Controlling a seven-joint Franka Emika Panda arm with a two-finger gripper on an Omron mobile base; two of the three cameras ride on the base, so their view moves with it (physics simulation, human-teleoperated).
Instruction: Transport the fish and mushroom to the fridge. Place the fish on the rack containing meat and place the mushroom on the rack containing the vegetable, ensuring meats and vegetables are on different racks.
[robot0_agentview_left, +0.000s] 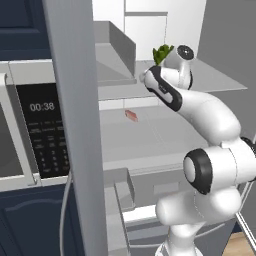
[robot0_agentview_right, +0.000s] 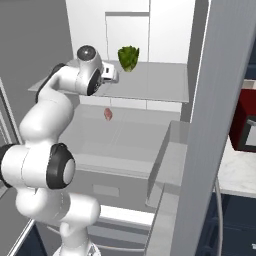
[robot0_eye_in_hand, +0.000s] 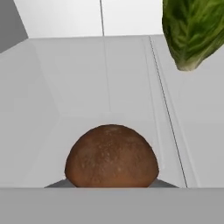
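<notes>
Rounded, speckled brown mushroom (robot0_eye_in_hand: 111, 156) beneath crinkled, leafy green vegetable (robot0_eye_in_hand: 194, 30).

I count one mushroom (robot0_eye_in_hand: 111, 156), one leafy green vegetable (robot0_agentview_right: 128, 58), one piece of meat (robot0_agentview_right: 107, 114), two fridge racks, upper rack (robot0_agentview_right: 150, 85) and lower rack (robot0_agentview_right: 125, 140), and one microwave (robot0_agentview_left: 30, 130).

The mushroom (robot0_eye_in_hand: 111, 156) is warm brown, finely speckled with paler flecks. The lettuce (robot0_eye_in_hand: 194, 30) is mottled dark and yellow-green, with lighter veins. The piece of meat (robot0_agentview_right: 108, 114) is pinkish red. The fridge racks (robot0_agentview_right: 150, 82) are pale grey. The microwave (robot0_agentview_left: 42, 131) has a black panel with white digits.
</notes>
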